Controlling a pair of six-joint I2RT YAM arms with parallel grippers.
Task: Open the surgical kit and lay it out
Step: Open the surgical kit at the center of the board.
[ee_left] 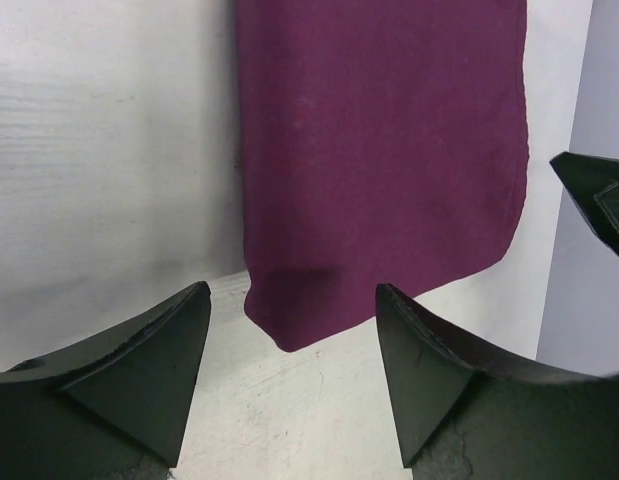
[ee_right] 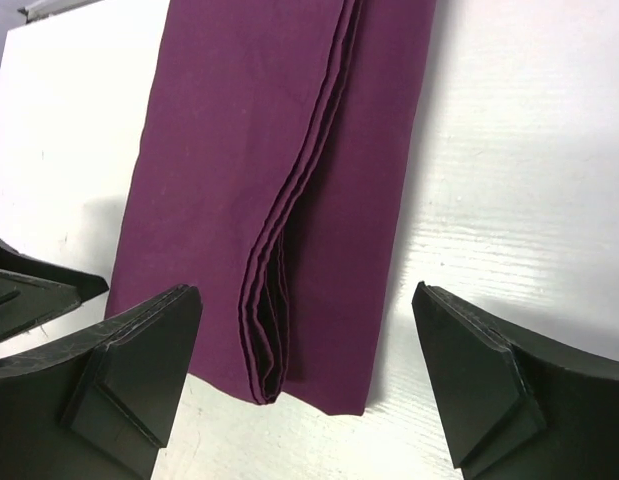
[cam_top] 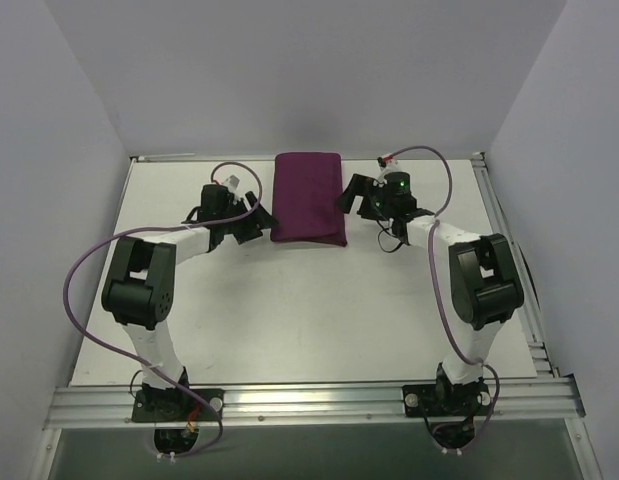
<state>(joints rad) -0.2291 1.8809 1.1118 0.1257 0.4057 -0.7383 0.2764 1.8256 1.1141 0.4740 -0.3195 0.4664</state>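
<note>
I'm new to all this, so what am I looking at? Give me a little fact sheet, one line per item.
Cloth wrap: dark purple, folded shut, flat on the table near its far edge
Left claw: open, empty, beside the wrap's left side
Right claw: open, empty, on the wrap's right side, facing its layered folds
Contents: hidden, no tools in view
Progress: unwrapping not yet started

The wrap (cam_top: 307, 196) lies, seemingly untouched, between left fingers (ee_left: 139, 370) and right fingers (ee_right: 489, 380).
</note>
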